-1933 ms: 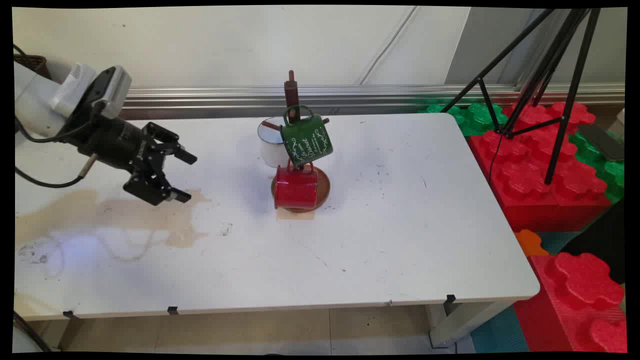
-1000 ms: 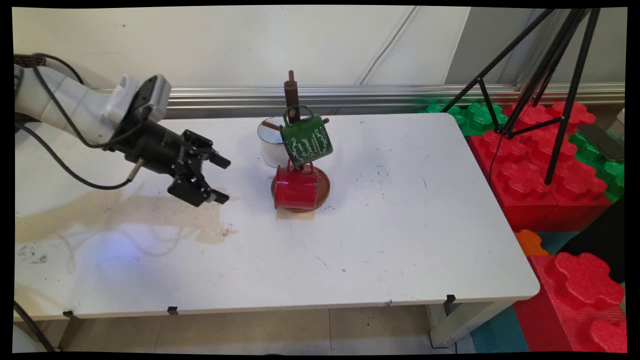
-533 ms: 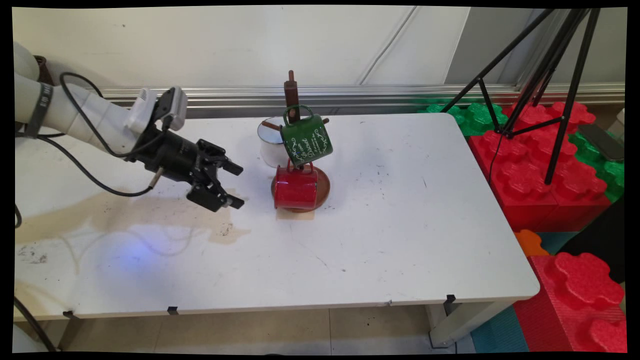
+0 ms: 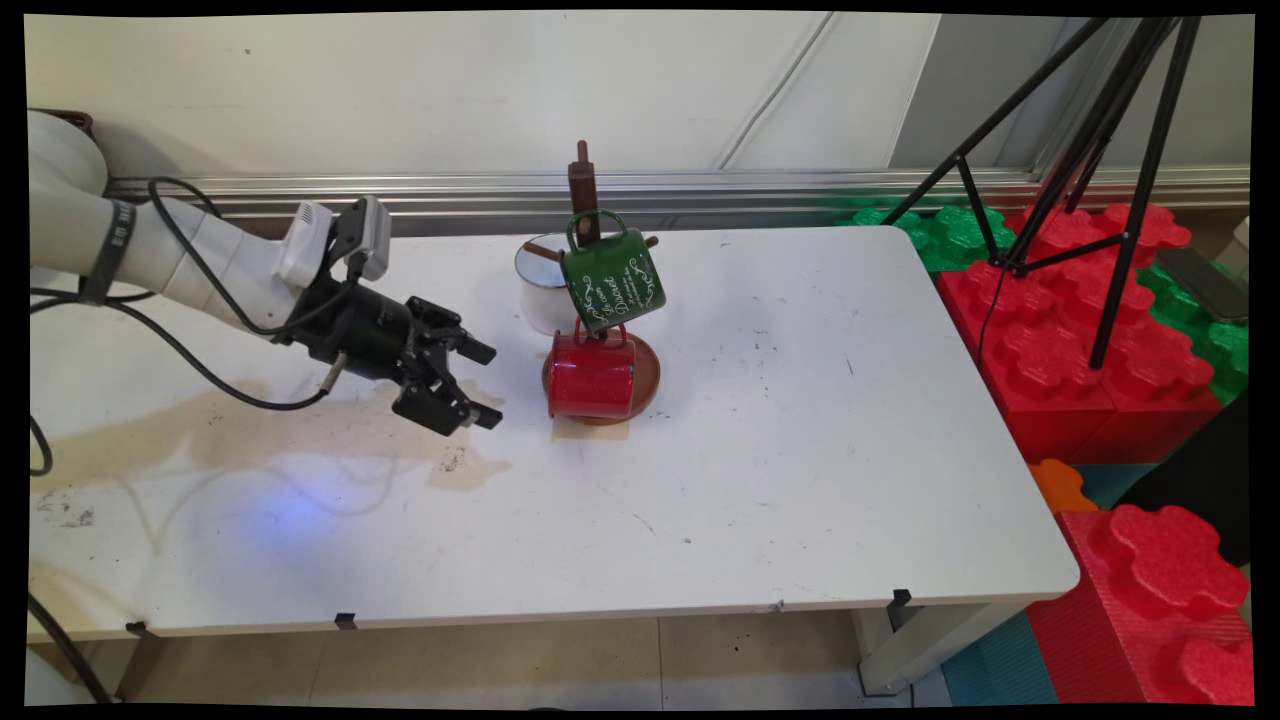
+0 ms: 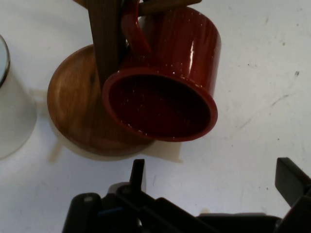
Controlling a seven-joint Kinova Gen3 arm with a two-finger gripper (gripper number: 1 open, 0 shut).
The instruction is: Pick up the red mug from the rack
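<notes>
Our end effector (image 4: pixel 478 383) sits left of centre in the main view, fingers spread and holding nothing, aimed at the red mug (image 4: pixel 592 376). We see that mug hanging by its handle from a low peg of the wooden mug tree (image 4: pixel 583 185), its open mouth facing us in the hand view (image 5: pixel 160 104). A green mug (image 4: pixel 612 278) hangs above, a white mug (image 4: pixel 540 290) behind. The white table (image 4: pixel 800 450) is stained at left; red blocks (image 4: pixel 1080 350) and a tripod (image 4: pixel 1090 150) fill the right.
</notes>
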